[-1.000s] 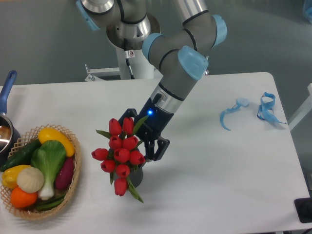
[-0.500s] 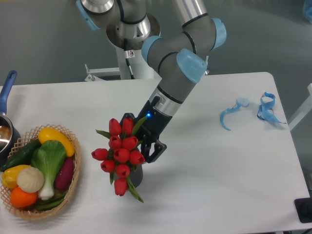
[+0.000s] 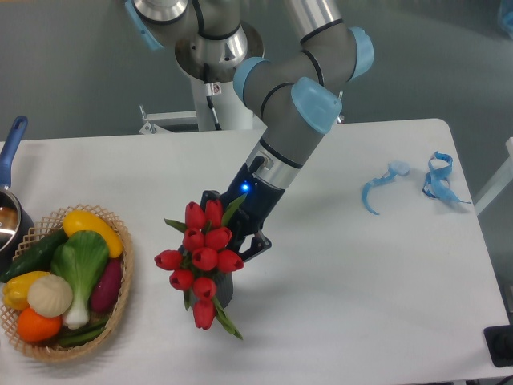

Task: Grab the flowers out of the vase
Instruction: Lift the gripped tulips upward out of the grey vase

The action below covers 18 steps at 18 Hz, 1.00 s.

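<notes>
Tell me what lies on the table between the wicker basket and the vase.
Nothing: in the camera view the white table is bare between the wicker basket and the vase; only the flowers overhang it.

The arm reaches down from its base beyond the far edge of the worktop, elbow bent, forearm slanting toward the near left. A blue light glows on the wrist. The black pincer (image 3: 234, 241) points down and left, its fingers (image 3: 252, 245) partly hidden, so its grip cannot be judged.

Red tulip flowers (image 3: 203, 255) in grey vase (image 3: 224, 290)
</notes>
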Available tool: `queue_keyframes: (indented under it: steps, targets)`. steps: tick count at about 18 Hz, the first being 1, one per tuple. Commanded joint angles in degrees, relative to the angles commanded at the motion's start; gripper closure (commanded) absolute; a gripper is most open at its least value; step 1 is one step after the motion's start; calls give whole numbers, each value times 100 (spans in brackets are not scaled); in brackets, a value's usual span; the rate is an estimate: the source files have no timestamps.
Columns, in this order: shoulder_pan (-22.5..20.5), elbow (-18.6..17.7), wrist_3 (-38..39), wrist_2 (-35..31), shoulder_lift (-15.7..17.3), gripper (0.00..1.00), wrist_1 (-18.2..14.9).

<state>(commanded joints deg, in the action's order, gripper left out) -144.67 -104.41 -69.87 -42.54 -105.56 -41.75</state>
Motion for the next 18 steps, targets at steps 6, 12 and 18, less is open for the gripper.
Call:
queue_keyframes:
  steps: [6,12,18]
  targets:
    - [-35,9,412,359,263,55,-9]
    - [-97,88,756,615,553,55,-26]
    - [-211,334,1203,747,659,55,-79]
